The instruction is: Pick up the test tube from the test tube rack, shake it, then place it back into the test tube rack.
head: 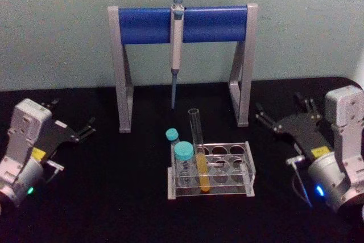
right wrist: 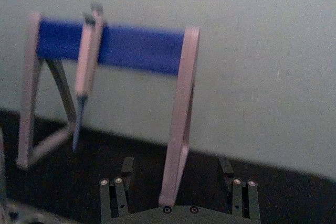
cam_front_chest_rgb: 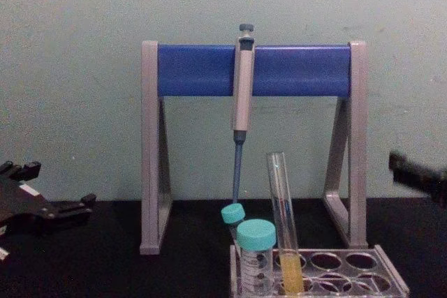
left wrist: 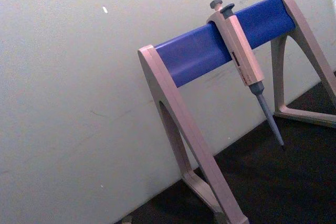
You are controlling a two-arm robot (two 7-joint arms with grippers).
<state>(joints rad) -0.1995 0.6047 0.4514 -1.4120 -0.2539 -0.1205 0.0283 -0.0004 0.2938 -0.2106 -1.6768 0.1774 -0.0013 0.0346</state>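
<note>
Both arms sit out at the sides of the black table (head: 114, 197). The left gripper (head: 85, 128) has its fingers spread with nothing between them, and the right gripper (head: 284, 113) is the same deal, spread wide and empty. You can see the right one's two fingers (right wrist: 116, 192) standing apart in its wrist view, pointing at the stand's leg.

Writing-wise, each arm has a small yellow sticker, but I can't read either one. The pipette has a dark strip down its body in the left wrist view, also unreadable.

Moving inward from either gripper, roughly midway between them and well apart from both, there's the test tube rack (head: 242, 170), a low clear plastic tray with rows of round holes. The test tube (head: 199, 152) stands in a hole toward the rack's left end. It's tall, slim, clear glass, with no cap, yellow liquid in the lower part, and it's leaning a little. Just to its left in the same rack are two shorter teal-capped tubes (head: 183, 157), one behind the other.

Behind the rack, against the pale wall, stands the grey pipette stand (head: 183, 24) with its blue crossbar. A grey-blue pipette (head: 176, 49) hangs off the bar, its tip pointing down above the rack's back-left area.
</note>
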